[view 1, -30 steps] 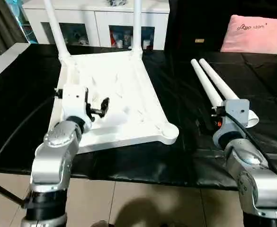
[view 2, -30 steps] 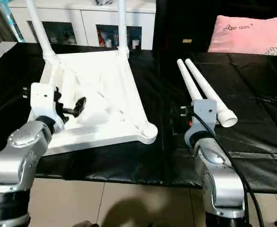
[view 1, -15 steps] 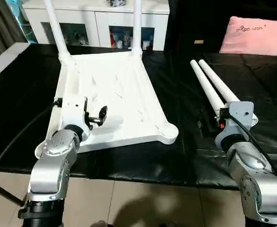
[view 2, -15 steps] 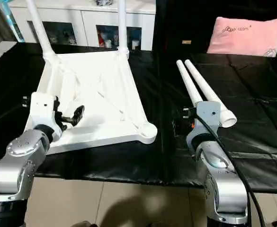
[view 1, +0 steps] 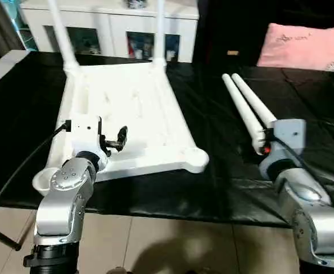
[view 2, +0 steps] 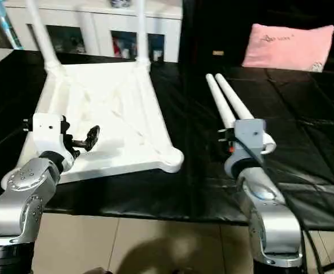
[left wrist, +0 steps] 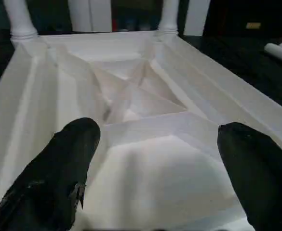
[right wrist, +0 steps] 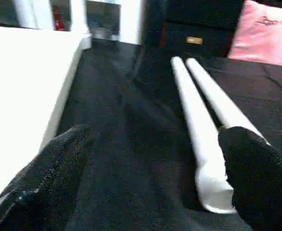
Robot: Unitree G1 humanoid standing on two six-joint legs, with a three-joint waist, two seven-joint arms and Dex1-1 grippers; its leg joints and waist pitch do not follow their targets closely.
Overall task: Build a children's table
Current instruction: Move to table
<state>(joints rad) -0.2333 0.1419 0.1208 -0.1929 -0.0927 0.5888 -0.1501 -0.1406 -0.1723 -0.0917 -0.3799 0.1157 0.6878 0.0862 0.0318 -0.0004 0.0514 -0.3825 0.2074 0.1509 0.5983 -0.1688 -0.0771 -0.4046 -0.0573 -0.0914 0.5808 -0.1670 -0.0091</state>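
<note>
The white tabletop (view 1: 138,108) lies upside down on the black sheet, ribbed side up. Two white legs (view 1: 61,34) (view 1: 159,28) stand in its far corner sockets. The near sockets (view 1: 196,160) (view 1: 41,180) hold nothing. Two loose legs (view 1: 244,105) (right wrist: 198,125) lie side by side to the right of it. My left gripper (left wrist: 155,139) hovers open over the near left part of the underside, holding nothing. My right gripper (right wrist: 160,144) stands open just short of the loose legs' near ends, with the black sheet and the nearer leg's end between its fingers.
A white glass-door cabinet (view 1: 109,23) stands behind the table. A pink cushion (view 1: 304,45) lies at the far right. The black sheet (view 1: 212,114) ends at the near edge, with tiled floor (view 1: 172,245) below. A black cable (view 1: 18,171) runs off my left arm.
The view has shifted a little. My left gripper has drawn back slightly toward the near edge, uncovering the near left socket. The right arm has barely moved, and both grippers stay open.
</note>
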